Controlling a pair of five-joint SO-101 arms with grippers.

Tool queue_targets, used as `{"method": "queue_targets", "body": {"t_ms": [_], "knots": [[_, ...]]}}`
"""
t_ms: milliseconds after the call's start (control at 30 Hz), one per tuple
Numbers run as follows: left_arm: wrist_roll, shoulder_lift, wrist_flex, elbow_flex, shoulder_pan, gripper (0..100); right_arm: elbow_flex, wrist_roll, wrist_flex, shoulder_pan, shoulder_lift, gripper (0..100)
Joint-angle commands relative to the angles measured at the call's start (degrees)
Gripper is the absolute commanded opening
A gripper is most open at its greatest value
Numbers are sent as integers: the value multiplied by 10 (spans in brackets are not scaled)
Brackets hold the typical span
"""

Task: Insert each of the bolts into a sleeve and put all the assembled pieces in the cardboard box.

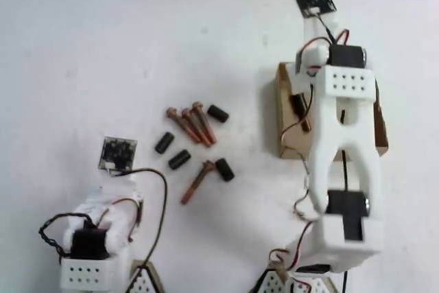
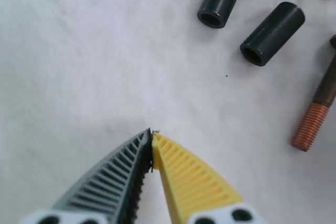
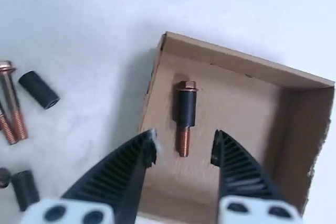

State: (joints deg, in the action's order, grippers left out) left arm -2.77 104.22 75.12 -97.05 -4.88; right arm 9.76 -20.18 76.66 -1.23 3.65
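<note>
The left hand [image 2: 152, 136] sits low over the table [image 1: 103, 53] near the left end of the loose parts. Its grey and yellow fingers are pressed together at the tips and clench nothing. This looks like a parked pose, kept out of the way while the other arm works.

In the middle of the table lie 4 loose bolts and 4 loose sleeves. 3 bolts [image 1: 192, 125] lie side by side with their heads together, and 1 black sleeve [image 1: 217, 113] lies just beside them. 2 more sleeves [image 1: 164, 143] [image 1: 180, 160] lie apart, closer to the left hand. A 4th bolt [image 1: 195, 183] lies alone at a slant with a 4th sleeve [image 1: 224, 169] at its head end. I cannot tell whether those 2 touch.

On the right, the cardboard box [image 3: 236, 59] stands open-topped, so pieces can be lowered straight in. 1 assembled piece [image 3: 185, 114], a copper bolt pushed through a black sleeve, lies flat on its floor. The right hand [image 3: 184, 139] hangs above it with its fingers spread, released and empty. By my reading 1 of 5 pieces is delivered.

No legible writing, label or brand shows on the box, bolts or sleeves.
</note>
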Motion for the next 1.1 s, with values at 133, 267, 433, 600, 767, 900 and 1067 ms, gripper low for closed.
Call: {"method": "queue_targets", "body": {"t_ms": [133,267,433,600,767,900,1067], "knots": [[-4,4,-16,0,-3,24,24,-5,152,-90,-165,156],[-4,4,-16,0,-4,24,23,-5,214,-152,-205,156],[-4,4,-16,0,-4,24,-63,-5,214,-205,-265,156],[-4,4,-16,0,-4,24,-193,-5,160,-224,-342,156],[-4,4,-16,0,-4,24,-334,-5,80,-224,-407,156],[-4,4,-16,0,-7,24,-432,-5,3,-224,-432,156],[-4,4,-17,0,-46,24,-507,-5,-63,-233,-434,155]]}}
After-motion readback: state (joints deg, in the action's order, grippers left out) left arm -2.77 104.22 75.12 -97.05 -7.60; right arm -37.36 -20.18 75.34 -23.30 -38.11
